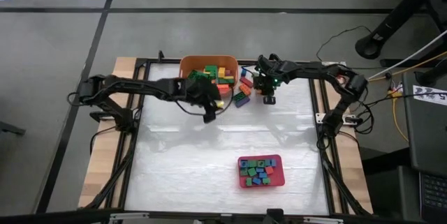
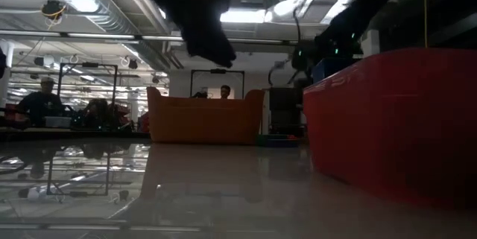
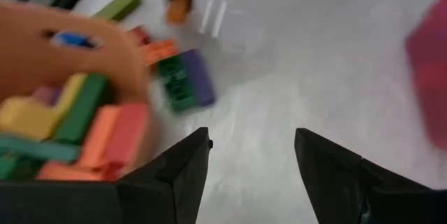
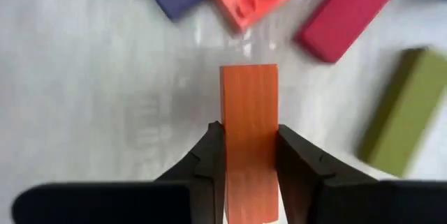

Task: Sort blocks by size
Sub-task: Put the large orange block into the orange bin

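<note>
High view: the right gripper hangs just beside the loose blocks next to the orange tub; the left gripper sits by the tub's near corner. The red tray of small blocks lies well apart.

Low view: both arms are dark shapes, perhaps above the tub.

Left wrist view: fingers spread, empty.

Right wrist view: the fingers clamp an orange block; more blocks lie just beyond.
</note>
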Controlling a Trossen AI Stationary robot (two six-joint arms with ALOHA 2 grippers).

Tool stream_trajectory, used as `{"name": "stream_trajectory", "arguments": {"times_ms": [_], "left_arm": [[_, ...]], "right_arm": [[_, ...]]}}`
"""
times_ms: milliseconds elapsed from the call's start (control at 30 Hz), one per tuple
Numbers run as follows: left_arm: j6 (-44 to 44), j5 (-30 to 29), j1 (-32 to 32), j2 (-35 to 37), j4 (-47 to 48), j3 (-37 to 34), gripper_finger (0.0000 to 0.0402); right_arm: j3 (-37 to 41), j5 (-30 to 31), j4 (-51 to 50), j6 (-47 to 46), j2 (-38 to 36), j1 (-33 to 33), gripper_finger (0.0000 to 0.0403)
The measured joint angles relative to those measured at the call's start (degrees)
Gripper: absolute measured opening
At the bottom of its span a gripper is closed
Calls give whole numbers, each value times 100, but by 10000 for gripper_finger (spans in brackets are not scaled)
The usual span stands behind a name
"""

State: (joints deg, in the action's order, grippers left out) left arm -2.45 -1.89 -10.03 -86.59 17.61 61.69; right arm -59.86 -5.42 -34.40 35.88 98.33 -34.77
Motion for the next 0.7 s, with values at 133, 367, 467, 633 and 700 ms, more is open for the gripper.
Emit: {"name": "stream_trajectory", "arguments": {"times_ms": [133, 367, 467, 633, 700], "left_arm": [[145, -15, -388, -2, 252, -2, 198], [240, -11, -699, -170, 221, -37, 198], [188, -7, -695, -203, 207, -37, 198], [28, 0, -618, -260, 183, -39, 198], [-19, -1, -565, -281, 202, -39, 198]], "right_arm": [[-2, 241, -167, -7, -514, 303, 100], [-7, 270, 1085, -4, -1002, 926, 94], [-9, 276, 2056, 25, -963, 1093, 99], [-15, 132, 3641, 32, -729, 1236, 97], [-17, 83, 4017, 29, -653, 1236, 97]]}}
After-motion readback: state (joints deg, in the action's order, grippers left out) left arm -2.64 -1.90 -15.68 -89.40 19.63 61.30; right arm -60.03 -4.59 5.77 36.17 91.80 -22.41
